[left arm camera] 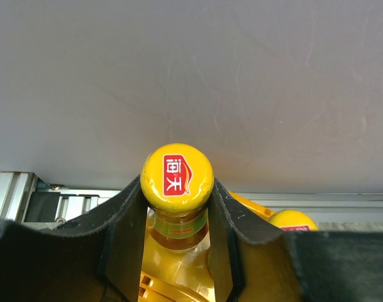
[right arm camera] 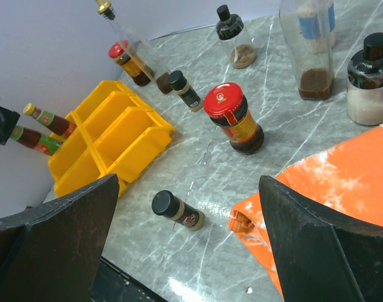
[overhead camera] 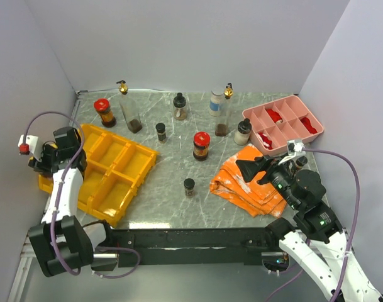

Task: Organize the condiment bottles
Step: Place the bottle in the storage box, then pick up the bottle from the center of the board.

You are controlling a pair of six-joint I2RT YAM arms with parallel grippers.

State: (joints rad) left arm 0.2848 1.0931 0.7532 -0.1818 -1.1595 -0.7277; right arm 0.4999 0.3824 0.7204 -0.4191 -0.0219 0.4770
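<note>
My left gripper (left arm camera: 177,189) is shut on the neck of a yellow-capped bottle (left arm camera: 177,165) with brown contents, over the yellow bins at the table's left edge (overhead camera: 41,160). A second yellow cap (left arm camera: 292,220) shows just to its right. My right gripper (right arm camera: 190,185) is open and empty, held above the table over a small black-capped bottle (right arm camera: 176,211) and the orange cloth (overhead camera: 248,181). Standing on the table are two red-lidded jars (overhead camera: 201,146) (overhead camera: 103,112), two gold-spout bottles (overhead camera: 129,110) (overhead camera: 224,116), several black-topped bottles (overhead camera: 180,107) and a blue-labelled jar (overhead camera: 216,100).
The yellow bins (overhead camera: 116,165) lie at the left. A pink divided tray (overhead camera: 253,116) holding red items stands at the back right. The crumpled orange cloth lies under my right gripper (overhead camera: 259,171). Grey walls close the back and both sides.
</note>
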